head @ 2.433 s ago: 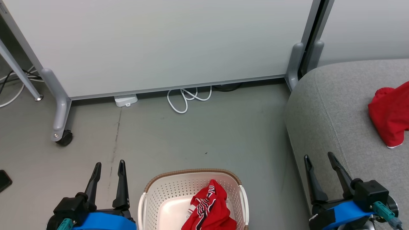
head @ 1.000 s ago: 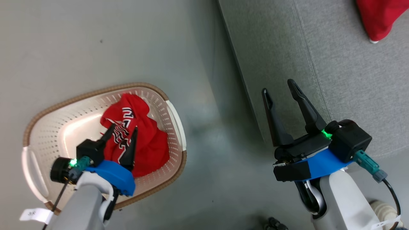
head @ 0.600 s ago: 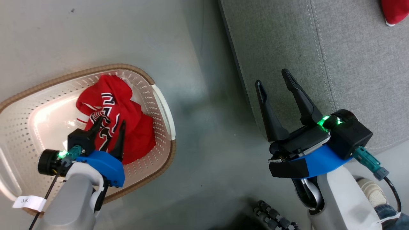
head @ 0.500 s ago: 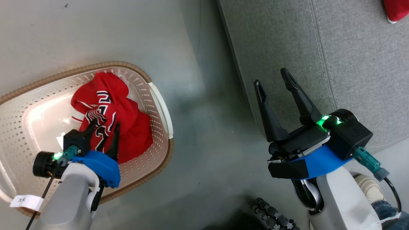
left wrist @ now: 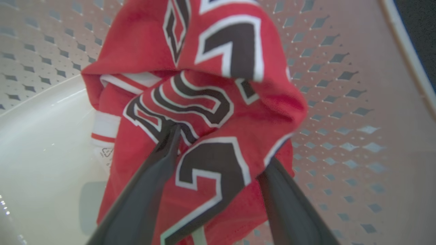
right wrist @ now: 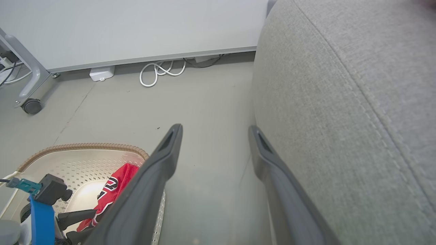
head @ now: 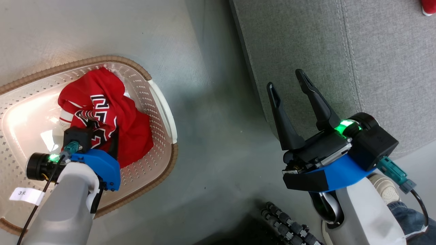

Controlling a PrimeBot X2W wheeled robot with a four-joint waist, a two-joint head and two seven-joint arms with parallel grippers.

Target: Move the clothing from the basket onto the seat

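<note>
The left gripper (left wrist: 221, 144) has sunk deeper into the crumpled red jersey with black, white-edged lettering (head: 102, 102) than half a second earlier (the head camera has also shifted). Its two dark fingers are spread, straddling a raised fold without yet pinching it, so the grasp appears imminent and the lift has not begun. The jersey lies heaped against the right wall of the cream perforated plastic basket with a brown woven-look rim (head: 112, 63), which has rounded corners and a smooth, glossy floor. The right gripper (head: 285, 79) hangs spread and empty beside the front of the light-grey fabric sofa (head: 323, 51), which is coarse-woven with a stitched seam. A second red garment (head: 429, 5) already rests on the sofa, so one item likely remains. The soft cloth should bunch easily between the fingers.
</note>
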